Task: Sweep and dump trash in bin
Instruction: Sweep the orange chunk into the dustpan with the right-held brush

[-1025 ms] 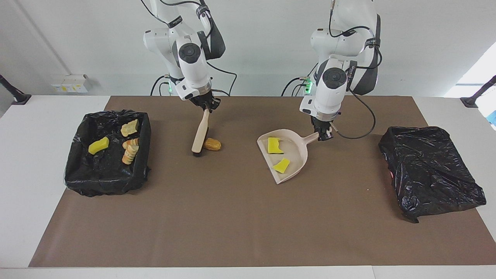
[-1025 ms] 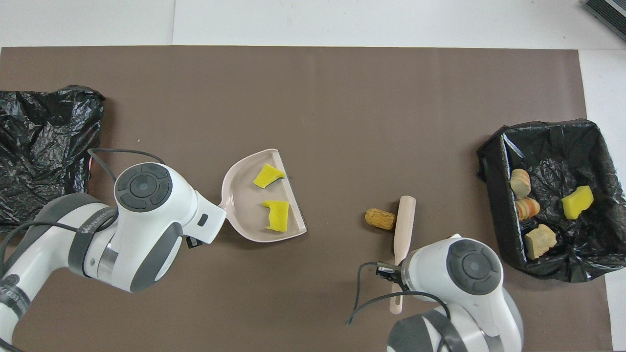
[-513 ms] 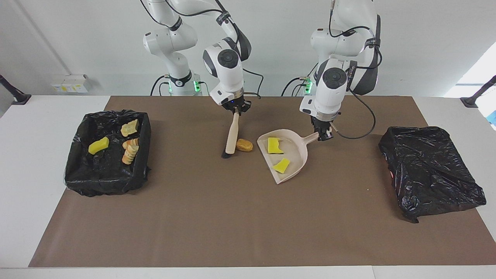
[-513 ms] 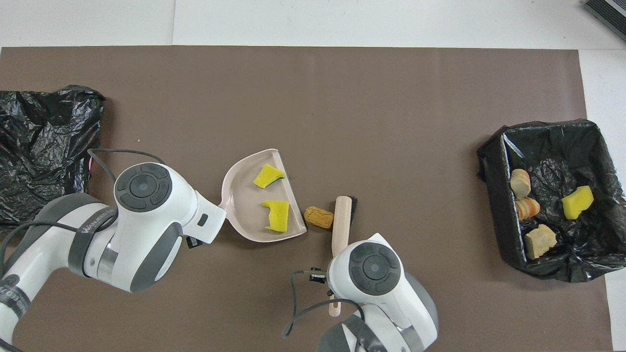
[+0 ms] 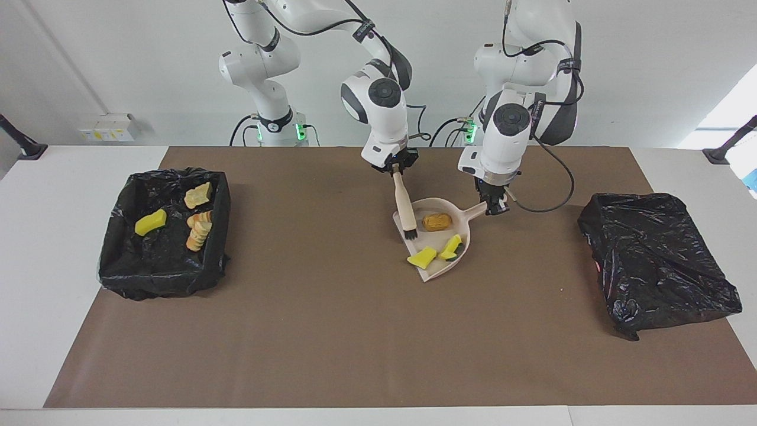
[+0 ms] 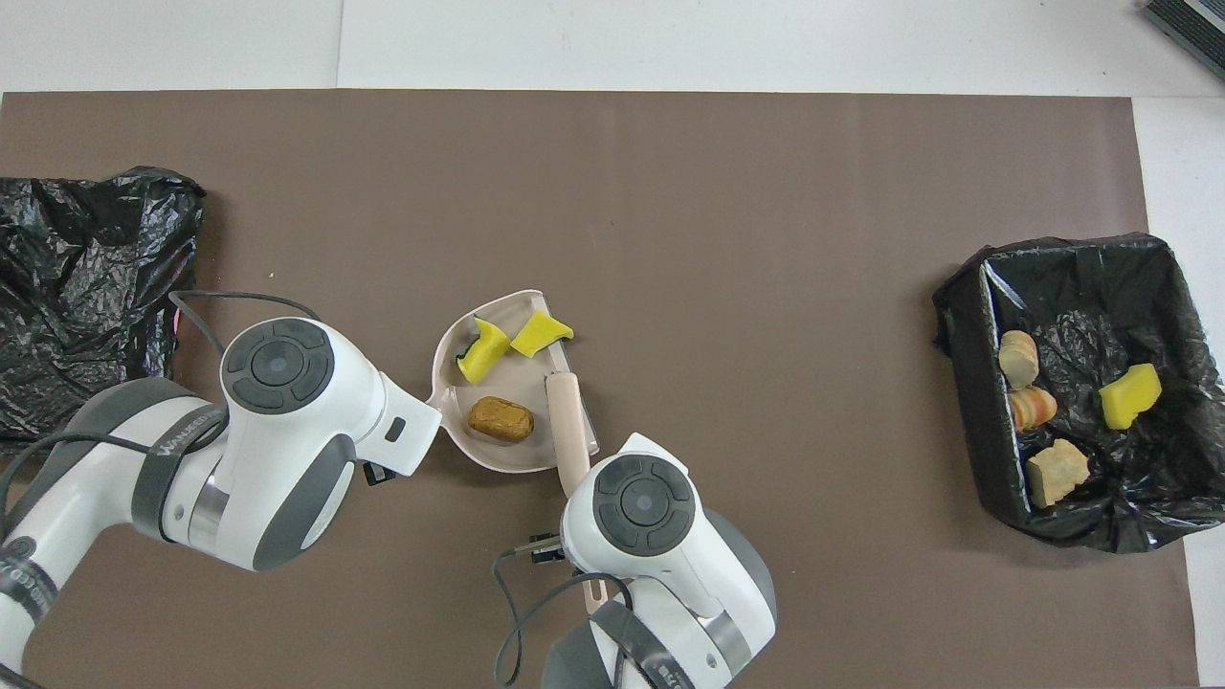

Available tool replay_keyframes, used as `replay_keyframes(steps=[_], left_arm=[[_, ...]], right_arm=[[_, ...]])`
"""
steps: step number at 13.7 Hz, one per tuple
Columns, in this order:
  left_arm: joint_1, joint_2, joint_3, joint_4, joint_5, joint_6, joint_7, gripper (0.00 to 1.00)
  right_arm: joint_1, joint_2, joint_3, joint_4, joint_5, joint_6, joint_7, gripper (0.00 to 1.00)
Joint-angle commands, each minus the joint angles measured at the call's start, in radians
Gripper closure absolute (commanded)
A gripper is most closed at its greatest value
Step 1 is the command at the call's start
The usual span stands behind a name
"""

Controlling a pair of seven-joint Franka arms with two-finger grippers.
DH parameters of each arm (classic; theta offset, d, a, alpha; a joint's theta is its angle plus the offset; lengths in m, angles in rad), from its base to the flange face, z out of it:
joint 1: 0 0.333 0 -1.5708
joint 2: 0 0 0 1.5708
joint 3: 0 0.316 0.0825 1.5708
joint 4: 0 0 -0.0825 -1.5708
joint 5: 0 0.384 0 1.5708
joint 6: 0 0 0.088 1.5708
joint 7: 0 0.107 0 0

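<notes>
We clamp the dustpan point(image 5: 440, 236) handle in the left gripper point(image 5: 494, 205), steadying it mid-mat; the right gripper point(image 5: 397, 167), closed on the brush point(image 5: 405, 210), corrals the trash point(image 5: 436, 222).

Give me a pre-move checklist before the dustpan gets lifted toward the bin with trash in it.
1. Left gripper shut on the dustpan handle: ok.
2. Right gripper shut on the brush: ok.
3. Brown lump inside the pan: ok.
4. Both yellow sponge pieces fully inside: not ok. One lies against the pan's wall, the other sits at the open lip, partly over the edge.
5. Brush clear of the pan: not ok, its bristles are at the pan's mouth.
6. Open bin at the right arm's end of the table, top uncovered: ok.
</notes>
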Motion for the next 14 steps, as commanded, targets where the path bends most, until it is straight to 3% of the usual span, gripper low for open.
replay_keyframes(steps=[1,7,9,14], left_arm=[[0.006,-0.028,-0.003,-0.033,-0.012,0.025,-0.005,1.00],[0.017,-0.017,-0.003,-0.021,-0.061,0.051,-0.051,1.00],[0.045,-0.031,-0.003,-0.015,-0.080,0.062,-0.049,1.00],[0.167,-0.098,0.002,0.046,-0.109,0.023,-0.013,1.00]], right_arm=[[-0.024,-0.017,0.001,0.024,0.018,-0.067,-0.041,1.00],[-0.134,-0.172,-0.008,0.024,-0.011,-0.277,-0.021,1.00],[-0.131,-0.200,-0.005,0.003,-0.081,-0.280,0.025,1.00],[-0.119,-0.234,0.002,-0.054,-0.083,-0.221,0.071,1.00]])
